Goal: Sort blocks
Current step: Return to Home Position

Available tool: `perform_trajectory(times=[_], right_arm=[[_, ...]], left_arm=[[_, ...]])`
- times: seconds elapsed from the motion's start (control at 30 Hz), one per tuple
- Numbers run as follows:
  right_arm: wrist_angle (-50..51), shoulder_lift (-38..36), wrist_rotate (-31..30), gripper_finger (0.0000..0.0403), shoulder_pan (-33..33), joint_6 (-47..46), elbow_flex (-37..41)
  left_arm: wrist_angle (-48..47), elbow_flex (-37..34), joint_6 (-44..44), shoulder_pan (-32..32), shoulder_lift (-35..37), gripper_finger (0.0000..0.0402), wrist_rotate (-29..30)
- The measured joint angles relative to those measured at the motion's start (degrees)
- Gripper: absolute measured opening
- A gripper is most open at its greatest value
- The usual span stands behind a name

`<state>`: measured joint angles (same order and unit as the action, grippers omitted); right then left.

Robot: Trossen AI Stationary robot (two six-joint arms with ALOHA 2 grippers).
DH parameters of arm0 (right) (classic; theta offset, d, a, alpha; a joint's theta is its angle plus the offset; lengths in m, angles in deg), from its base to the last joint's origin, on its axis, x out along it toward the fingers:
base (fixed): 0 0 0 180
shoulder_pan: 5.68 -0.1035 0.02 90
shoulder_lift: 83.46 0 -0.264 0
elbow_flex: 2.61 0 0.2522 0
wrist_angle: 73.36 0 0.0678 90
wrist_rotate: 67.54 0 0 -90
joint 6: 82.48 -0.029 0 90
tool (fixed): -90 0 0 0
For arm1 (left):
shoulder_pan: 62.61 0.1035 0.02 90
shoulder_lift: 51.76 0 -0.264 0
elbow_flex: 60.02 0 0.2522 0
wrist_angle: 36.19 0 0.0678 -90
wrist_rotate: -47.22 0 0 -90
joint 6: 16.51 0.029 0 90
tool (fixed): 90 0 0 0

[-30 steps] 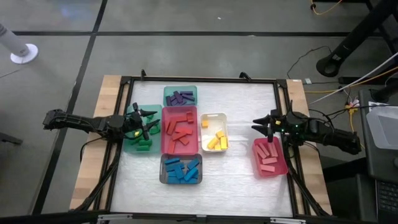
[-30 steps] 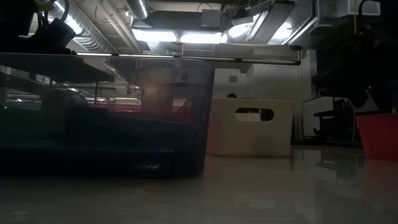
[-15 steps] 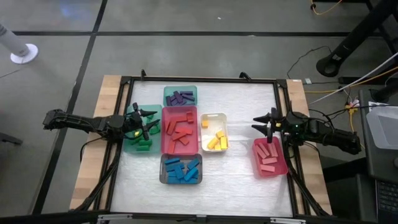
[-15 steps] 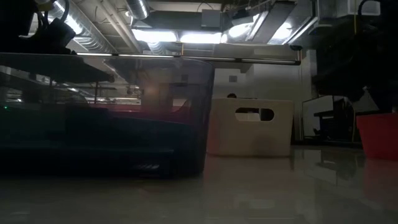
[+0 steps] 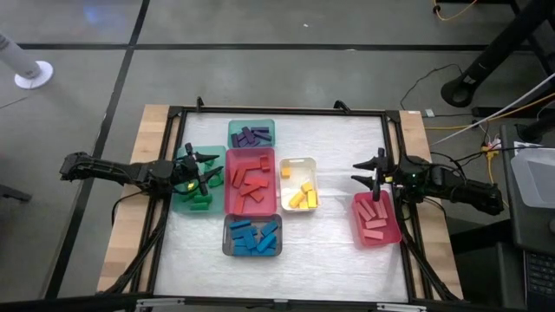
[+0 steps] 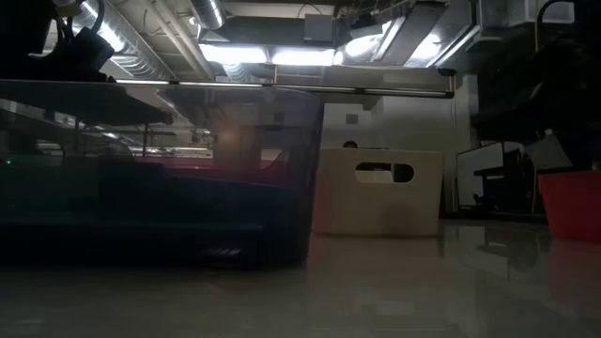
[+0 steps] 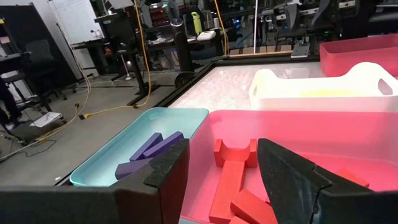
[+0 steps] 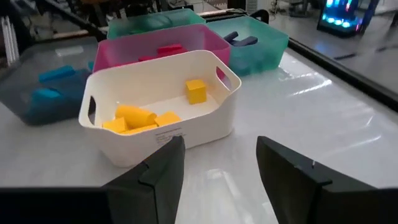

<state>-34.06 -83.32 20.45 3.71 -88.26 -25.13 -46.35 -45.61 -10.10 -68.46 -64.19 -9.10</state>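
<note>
Your left gripper (image 5: 211, 172) hangs over the green tray (image 5: 217, 202) at the left of the overhead frame. Its two dark, wedge-shaped fingers are part open with nothing between them. Through that gap you see chunky red blocks (image 7: 231, 180), one a notched arch, in the glossy red tray (image 7: 292, 127).

Your right gripper (image 5: 362, 171) sits right of centre, just above the pink tray (image 5: 378, 243). It is likewise part open and empty, and faces the smooth white handled bin (image 8: 186, 134) holding yellow blocks (image 8: 138, 117).

At the top, purple bars (image 5: 251, 136) lie in the teal tray (image 5: 231, 126). Lower down, blue bars (image 5: 254, 237) fill the grey tray (image 5: 227, 236). You have pink bars (image 5: 375, 215) in the pink tray and green pieces (image 5: 198, 201) in the green one.
</note>
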Motion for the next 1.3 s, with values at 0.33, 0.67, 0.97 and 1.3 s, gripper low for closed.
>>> perform_trajectory(times=[0.33,0.67,0.97,1.3], right_arm=[[0.02,0.01,0.01,0.0198,0.0,1.75,-0.02],[0.0,0.01,0.03,0.0198,0.0,1.63,-0.02],[-0.5,-0.01,0.03,0.0198,0.0,1.6,-0.02],[-1.68,0.01,0.03,0.0198,0.0,1.6,-0.02]], left_arm=[[0.0,0.0,0.0,0.0,0.0,0.0178,0.0],[0.0,0.0,-0.02,0.0,0.0,0.0178,0.01],[0.0,0.0,-0.02,0.01,0.0,0.0178,0.0],[0.0,0.0,-0.02,0.0,0.0,0.0178,0.0]])
